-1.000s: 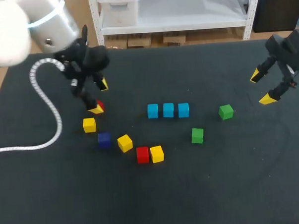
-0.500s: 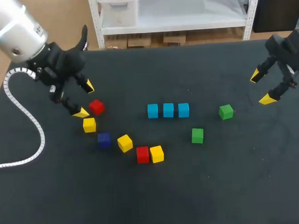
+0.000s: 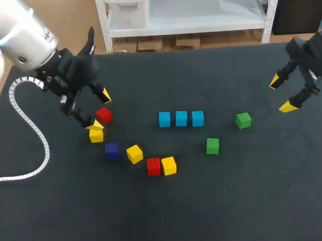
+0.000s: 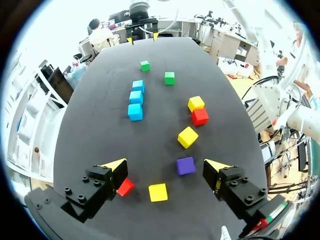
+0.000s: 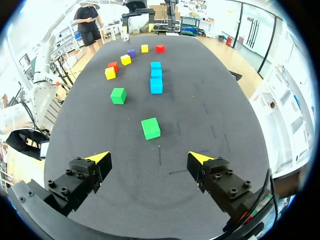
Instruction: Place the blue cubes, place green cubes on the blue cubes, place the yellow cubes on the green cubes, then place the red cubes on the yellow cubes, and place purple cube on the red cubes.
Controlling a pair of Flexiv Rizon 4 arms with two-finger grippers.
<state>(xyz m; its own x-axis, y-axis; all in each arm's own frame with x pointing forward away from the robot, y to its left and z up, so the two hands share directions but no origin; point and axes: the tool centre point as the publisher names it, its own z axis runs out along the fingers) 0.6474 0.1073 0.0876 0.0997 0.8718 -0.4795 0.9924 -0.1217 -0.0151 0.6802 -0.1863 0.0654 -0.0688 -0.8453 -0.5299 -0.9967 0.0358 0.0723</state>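
Three blue cubes stand in a row at mid-table. To their right lie two green cubes. On the left are a red cube, a yellow cube, the purple cube, another yellow, and a red touching a yellow. My left gripper hovers open over the first red cube, which shows just inside one finger; the yellow and purple cubes lie under its gap. My right gripper is open at the far right, a green cube ahead of it.
A white coiled cable from my left arm loops across the table's left side. The dark table top is bare in front of the cubes and between the green cubes and my right gripper.
My left gripper swung left, clear of the red cube, then came back right over it. The cubes and my right arm have not moved.
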